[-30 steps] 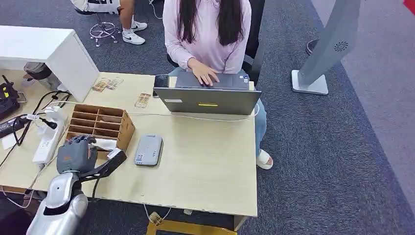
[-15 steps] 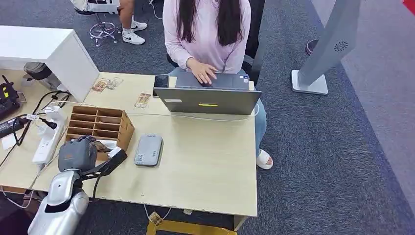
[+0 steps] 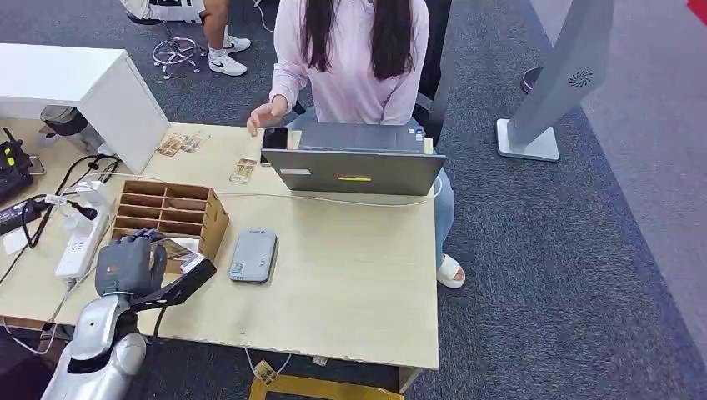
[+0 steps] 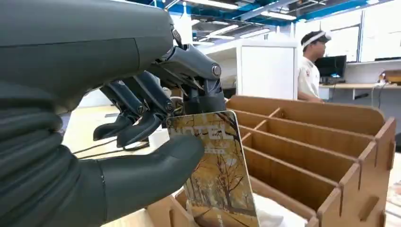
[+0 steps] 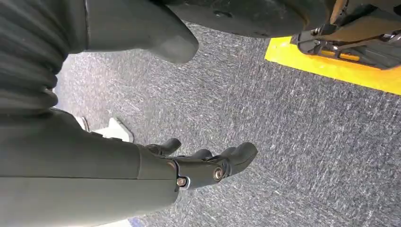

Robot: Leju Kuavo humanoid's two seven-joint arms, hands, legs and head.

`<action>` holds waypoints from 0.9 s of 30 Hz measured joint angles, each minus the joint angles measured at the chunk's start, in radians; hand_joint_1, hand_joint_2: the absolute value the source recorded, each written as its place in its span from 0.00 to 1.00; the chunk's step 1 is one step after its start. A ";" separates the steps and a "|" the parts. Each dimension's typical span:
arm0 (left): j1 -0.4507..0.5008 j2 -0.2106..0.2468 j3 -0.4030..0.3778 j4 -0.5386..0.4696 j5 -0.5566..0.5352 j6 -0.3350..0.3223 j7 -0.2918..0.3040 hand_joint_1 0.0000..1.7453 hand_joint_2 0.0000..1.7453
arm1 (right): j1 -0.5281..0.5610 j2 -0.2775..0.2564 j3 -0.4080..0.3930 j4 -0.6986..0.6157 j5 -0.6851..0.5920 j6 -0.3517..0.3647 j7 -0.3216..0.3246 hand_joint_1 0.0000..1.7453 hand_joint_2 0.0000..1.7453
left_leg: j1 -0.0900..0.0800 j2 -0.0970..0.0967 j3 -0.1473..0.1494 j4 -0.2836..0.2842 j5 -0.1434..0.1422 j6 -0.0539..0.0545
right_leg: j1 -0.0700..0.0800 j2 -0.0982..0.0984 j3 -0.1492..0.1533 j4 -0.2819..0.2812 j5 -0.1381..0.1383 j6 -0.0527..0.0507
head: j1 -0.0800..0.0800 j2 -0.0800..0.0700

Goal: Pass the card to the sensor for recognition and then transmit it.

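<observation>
Left wrist view lets us see our left hand (image 4: 142, 142) very close: the thumb presses the card (image 4: 217, 175) against the dark fingers, so the card is pinched and stands nearly upright. On the card we read "HOTEL" over a picture of yellow autumn trees; the smaller lines under it are too small to read. The card is just at the near end of the wooden organizer (image 4: 321, 146), above its front compartments, and we cannot tell if it touches the wood.

From the head view, our left hand (image 3: 129, 262) is at the near left part of the table (image 3: 350, 292), right beside the wooden organizer (image 3: 171, 212). Just to its right lies the grey sensor (image 3: 253, 255), flat, with a small label we cannot read. Between the sensor and the right table edge there is wide bare wood. To the left are a white power strip (image 3: 79, 242) and black cables (image 3: 50, 200). Farther stand a grey laptop (image 3: 354, 167), small cards (image 3: 243, 171) on the far edge, and a seated person (image 3: 354, 58) with one hand (image 3: 265, 117) raised beside the laptop.

Our right hand (image 5: 198, 165) hangs over grey carpet (image 5: 283, 142), fingers apart and slightly bent, holding nothing.
</observation>
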 joint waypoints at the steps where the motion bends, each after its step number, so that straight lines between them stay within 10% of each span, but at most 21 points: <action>1: 0.005 0.000 0.000 -0.012 0.005 0.000 -0.005 1.00 1.00 | 0.000 0.000 -0.001 0.000 -0.002 0.000 0.000 0.00 1.00 | 0.000 0.000 0.000 0.000 0.000 0.000 | 0.000 0.000 0.000 0.000 0.000 0.000 | 0.000 0.000; 11: 0.060 0.003 -0.031 -0.218 0.072 0.003 -0.069 1.00 1.00 | 0.000 0.001 -0.018 0.000 0.001 0.000 -0.002 0.00 1.00 | 0.000 0.000 0.000 0.000 0.000 0.000 | 0.000 0.000 0.000 0.000 0.000 0.000 | 0.000 0.000; 27: -0.048 0.022 -0.063 -0.205 0.075 0.006 -0.077 1.00 1.00 | -0.001 0.001 -0.020 0.000 0.019 0.005 -0.004 0.00 1.00 | 0.000 0.000 0.001 0.000 0.001 0.000 | 0.000 0.000 0.000 0.000 0.001 -0.001 | 0.000 0.000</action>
